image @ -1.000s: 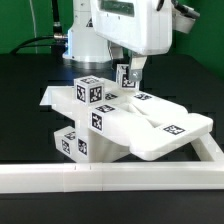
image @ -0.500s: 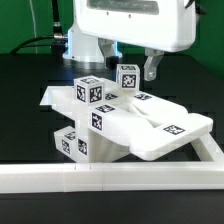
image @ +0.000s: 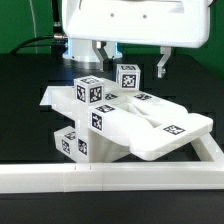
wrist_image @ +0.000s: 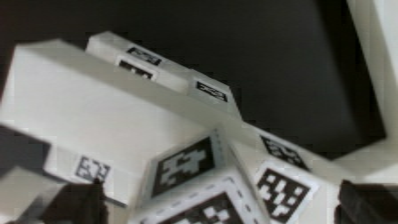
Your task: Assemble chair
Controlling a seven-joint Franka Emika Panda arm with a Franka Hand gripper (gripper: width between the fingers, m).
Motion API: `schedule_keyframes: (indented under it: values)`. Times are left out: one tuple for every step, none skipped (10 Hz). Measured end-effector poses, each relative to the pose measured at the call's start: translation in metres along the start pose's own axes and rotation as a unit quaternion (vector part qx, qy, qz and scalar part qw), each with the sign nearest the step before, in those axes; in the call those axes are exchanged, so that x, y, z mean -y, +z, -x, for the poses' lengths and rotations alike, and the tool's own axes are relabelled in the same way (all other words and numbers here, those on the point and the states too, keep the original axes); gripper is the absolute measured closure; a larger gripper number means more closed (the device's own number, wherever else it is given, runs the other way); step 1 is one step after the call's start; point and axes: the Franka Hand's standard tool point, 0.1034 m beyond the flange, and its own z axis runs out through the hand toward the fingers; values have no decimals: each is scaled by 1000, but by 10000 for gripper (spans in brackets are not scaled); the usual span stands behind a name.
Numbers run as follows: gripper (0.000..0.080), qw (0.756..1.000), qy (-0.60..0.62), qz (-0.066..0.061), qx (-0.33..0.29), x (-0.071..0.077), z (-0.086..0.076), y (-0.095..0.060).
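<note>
Now your pincer (image: 131, 62) hangs empty above the chair (image: 120, 118).
Its fingers (image: 161, 66) stand apart, touching nothing.

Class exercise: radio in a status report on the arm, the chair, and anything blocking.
Tool open, holding nothing, above the chair. Small tagged block standing on top, free of the fingers. White rail along the front edge; nothing blocking.

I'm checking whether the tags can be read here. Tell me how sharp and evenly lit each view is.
Exterior view: mostly sharp, the tags on the chair crisp; the white plastic is bright, with soft shadow under its overhanging parts. Wrist view: soft and blurred throughout, the near tags smeared, the background dark.
</note>
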Motion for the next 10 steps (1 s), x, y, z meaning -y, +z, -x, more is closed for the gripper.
schedule_keyframes:
  values:
    - [150, 999, -47, 2, -2, 0, 0, 1]
    - [150, 996, -84, 3, -2, 0, 0, 1]
    - [150, 992, -124, 3, -2, -1, 0, 1]
    - [150, 987, -161, 3, -2, -1, -1, 1]
    - [150, 982, -190, 3, -2, -1, -1, 1]
    - [150, 979, -203, 4, -2, -2, -1, 1]
    - [150, 969, -246, 4, -4, -3, -2, 1]
    - [150, 967, -253, 4, -5, -3, -3, 1]
    - [273, 968, -249, 4, -5, -3, -3, 1]
    - [411, 968, -249, 4, -5, -3, -3, 1]
